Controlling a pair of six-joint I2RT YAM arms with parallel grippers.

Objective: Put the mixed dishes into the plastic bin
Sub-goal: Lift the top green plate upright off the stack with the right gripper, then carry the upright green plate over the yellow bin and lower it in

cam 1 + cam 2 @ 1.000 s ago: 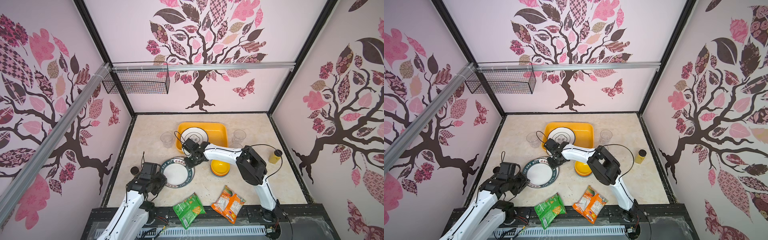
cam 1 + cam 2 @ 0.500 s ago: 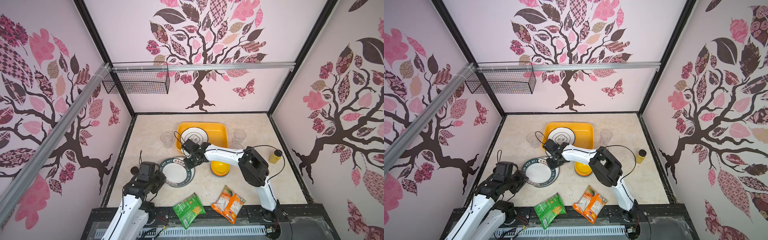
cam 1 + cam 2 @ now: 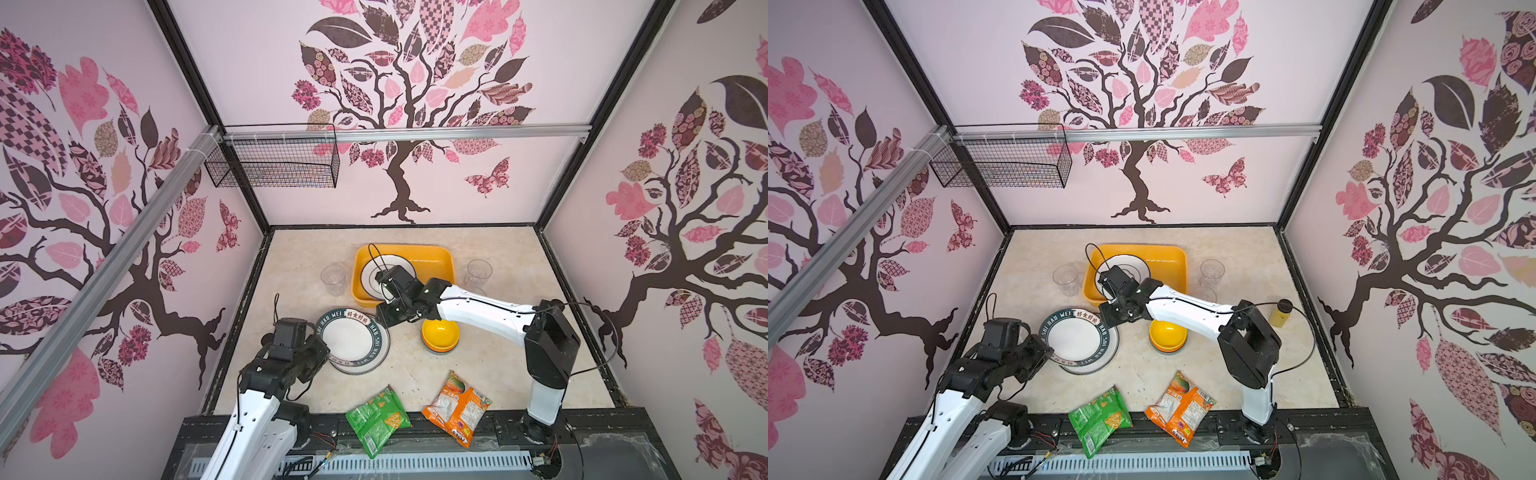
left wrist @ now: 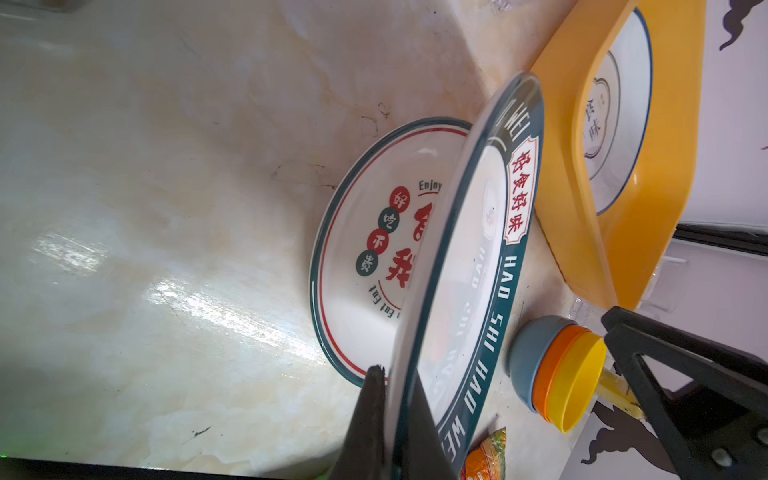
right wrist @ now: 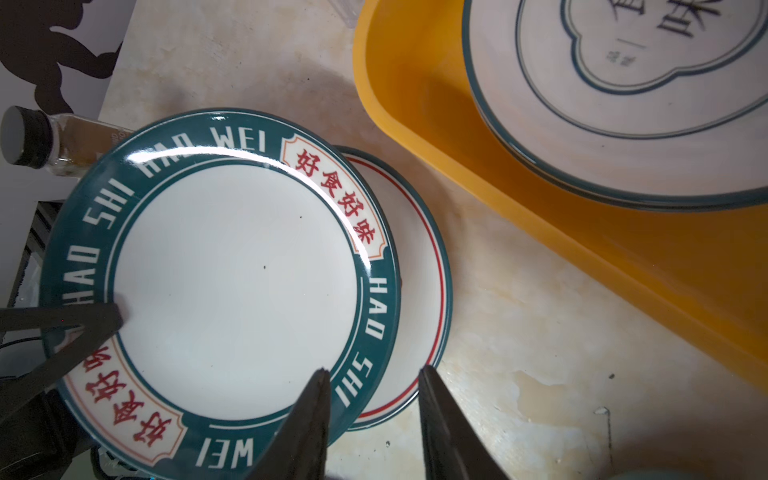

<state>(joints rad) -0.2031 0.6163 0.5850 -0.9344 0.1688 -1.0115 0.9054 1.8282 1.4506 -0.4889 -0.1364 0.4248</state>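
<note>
Plate [image 3: 351, 338] tilted over marble tabletop [image 3: 498, 365], rim pinched by left hand [image 4: 392, 390]; right hand [image 5: 374, 386] parted; tree-patterned walls [image 3: 478, 62].

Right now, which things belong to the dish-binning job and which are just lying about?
Job: yellow-orange bin, plate in the bin, HAO WEI plate, red-rimmed plate under it, stacked bowls, clear cups.
Lying about: green snack bag, orange snack bag, yellow bottle, wire mesh basket.

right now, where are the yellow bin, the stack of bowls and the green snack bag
yellow bin [image 3: 434, 268], in a top view, bare part of the inner floor
stack of bowls [image 3: 440, 332], in a top view, yellow bowl on top
green snack bag [image 3: 377, 417], in a top view, middle of the bag
</note>
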